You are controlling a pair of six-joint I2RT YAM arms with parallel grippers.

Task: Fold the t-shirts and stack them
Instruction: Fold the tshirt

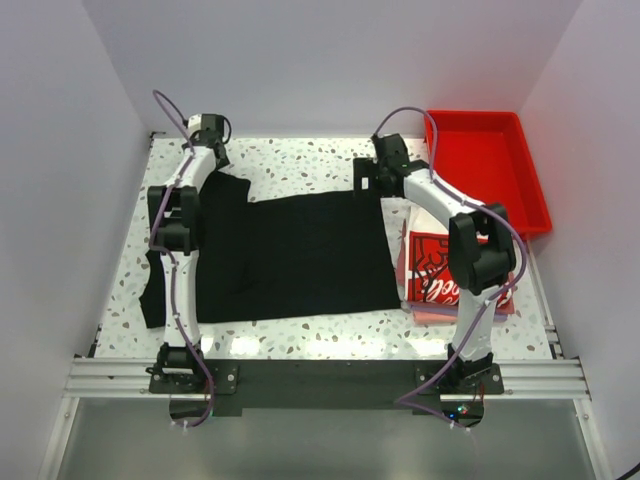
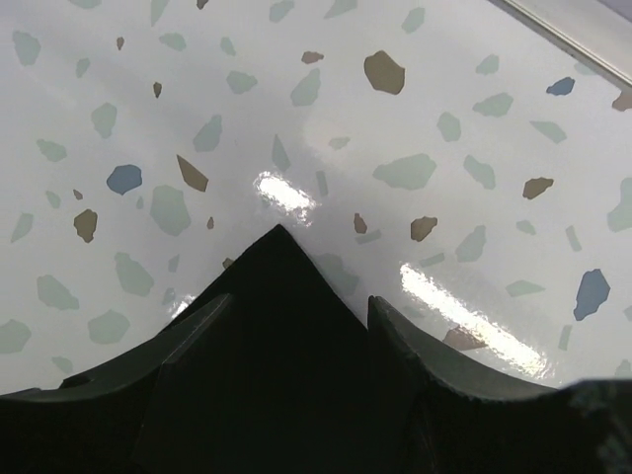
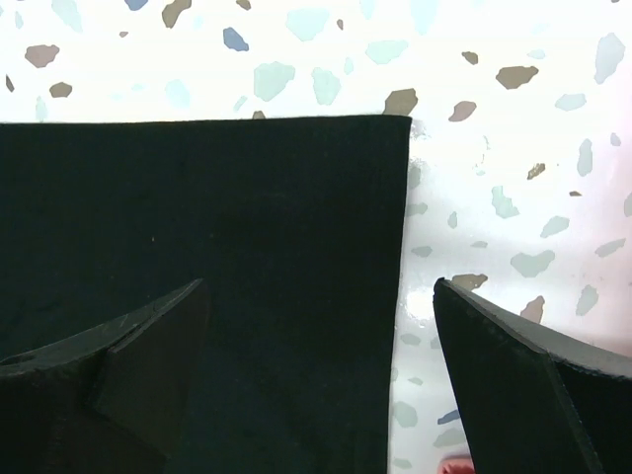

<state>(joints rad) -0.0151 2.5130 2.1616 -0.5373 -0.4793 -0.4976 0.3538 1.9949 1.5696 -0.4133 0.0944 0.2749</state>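
Left gripper (image 2: 301,308) sits half open astride a corner of the black shirt (image 1: 300,260). Right gripper (image 3: 321,288) gapes wide and empty over its edge. Print on the white shirt (image 1: 432,268) is only partly legible.

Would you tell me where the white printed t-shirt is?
The white printed t-shirt lies at the table's right side in the top view, partly under the right arm, just right of the black t-shirt.
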